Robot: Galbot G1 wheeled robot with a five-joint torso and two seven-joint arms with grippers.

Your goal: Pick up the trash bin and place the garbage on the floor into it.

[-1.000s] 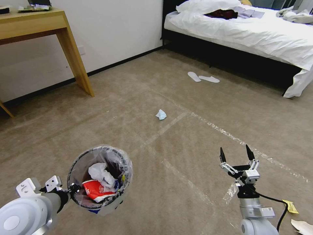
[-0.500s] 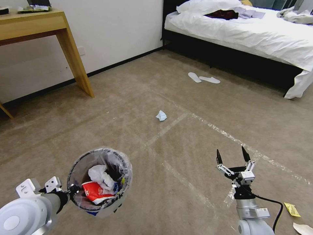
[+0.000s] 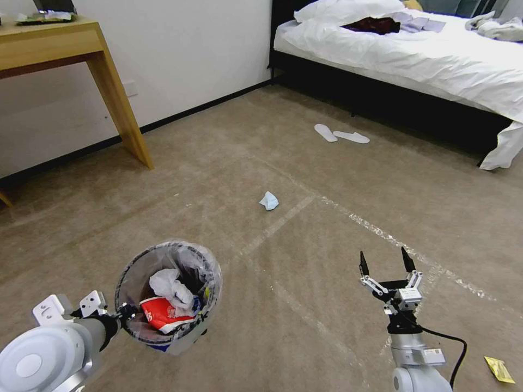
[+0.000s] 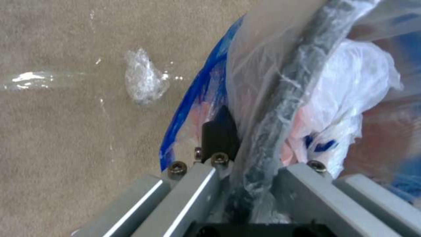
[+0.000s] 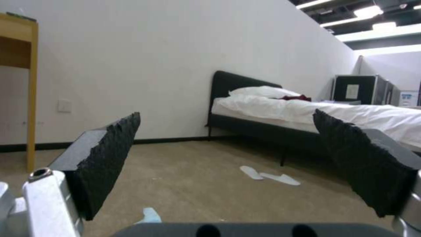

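Observation:
The trash bin [image 3: 169, 296], round with a crinkly clear liner, hangs above the floor [image 3: 229, 163] at my lower left. Inside lie a white tissue and a red-and-white wrapper. My left gripper [image 3: 122, 314] is shut on its rim; the left wrist view shows the rim and liner [image 4: 281, 98] pinched in that gripper [image 4: 245, 158]. My right gripper [image 3: 384, 261] is held open and empty above the carpet at lower right, its black pads [image 5: 110, 154] wide apart. Garbage on the floor: a pale blue tissue [image 3: 268, 201] ahead, also low in the right wrist view [image 5: 151, 215], and a yellow wrapper [image 3: 499, 369].
A wooden desk leg [image 3: 117, 98] stands at the far left by the wall. A bed [image 3: 436, 60] with white sheets fills the far right, two white slippers [image 3: 340, 134] before it. Shiny tape lines [image 3: 381, 234] cross the carpet. A crumpled clear plastic scrap [image 4: 142, 79] lies beside the bin.
The whole picture has shifted, so the camera has moved; the blue tissue and slippers sit slightly lower. The right gripper has sunk a little, still open. The bin stays gripped.

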